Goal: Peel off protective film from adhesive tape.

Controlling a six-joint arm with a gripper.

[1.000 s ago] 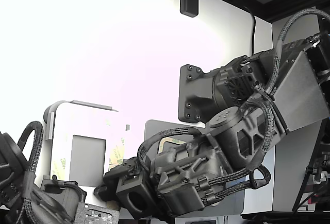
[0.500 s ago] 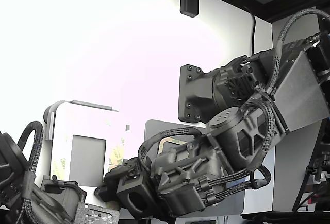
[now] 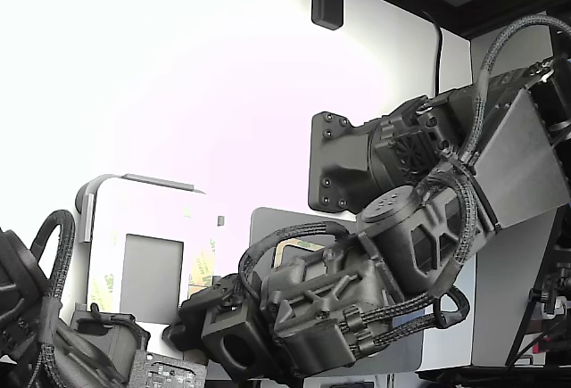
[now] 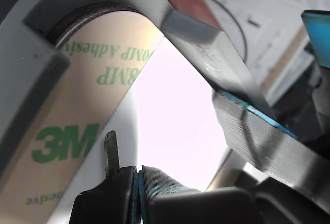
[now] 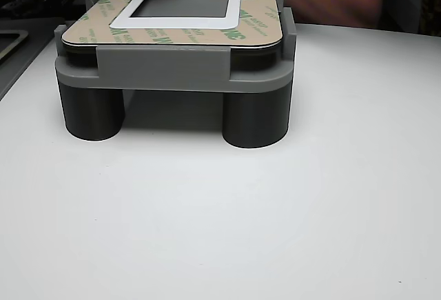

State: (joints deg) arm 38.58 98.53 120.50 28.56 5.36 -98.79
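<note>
The protective film is a tan ring with green print. It lies flat on top of a grey fixture, around a white frame and a dark panel. The adhesive tape is hidden under it. In the wrist view, a rounded corner of the film sits in the fixture's corner. My gripper is at the film's inner edge with its blue-padded jaws pressed together. A thin dark tip stands up beside them. I cannot tell whether any film is pinched. In the exterior view the gripper is low over the fixture.
A white plate with straight tan green-printed strips stands at the exterior view's left. A second dark arm sits at the lower left. The fixture stands on round black posts on a white table.
The arm has shifted very slightly. Nothing else has visibly changed.
</note>
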